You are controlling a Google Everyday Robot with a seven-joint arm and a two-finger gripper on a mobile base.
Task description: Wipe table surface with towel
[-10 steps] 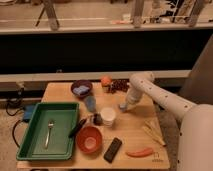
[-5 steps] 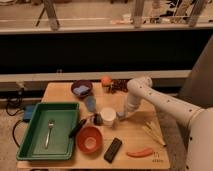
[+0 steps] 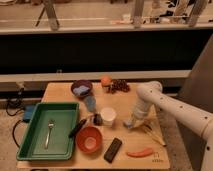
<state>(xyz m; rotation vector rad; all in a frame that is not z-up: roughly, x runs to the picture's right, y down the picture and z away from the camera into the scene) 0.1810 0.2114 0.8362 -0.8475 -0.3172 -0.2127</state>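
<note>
The gripper (image 3: 132,121) is low over the table surface (image 3: 131,101), just to the right of the white cup (image 3: 108,116), and the white arm reaches down to it from the right side. The towel (image 3: 128,124) lies under the tip of the gripper, also right of the white cup and near it. It looks like a small pale blue-grey wad that touches the wood. The gripper seems to touch the towel, but I cannot tell if it really grips the cloth or only presses on it (the tip and the cloth run together).

Behind the white cup and a little to the left stands a blue glass (image 3: 90,103). Further back from it is a purple bowl (image 3: 81,88) with a blue sponge (image 3: 80,90) inside. Behind the white cup, near the far edge, are an orange (image 3: 105,80) and dark grapes (image 3: 119,86).

In front of the white cup and to the left is a red bowl (image 3: 89,139). A black flat object (image 3: 112,149) lies in front of the cup, and an orange-red long thing (image 3: 140,152) is to the right of that. Well to the left of the white cup sits a green tray (image 3: 35,148) with a fork (image 3: 49,131) in it.
</note>
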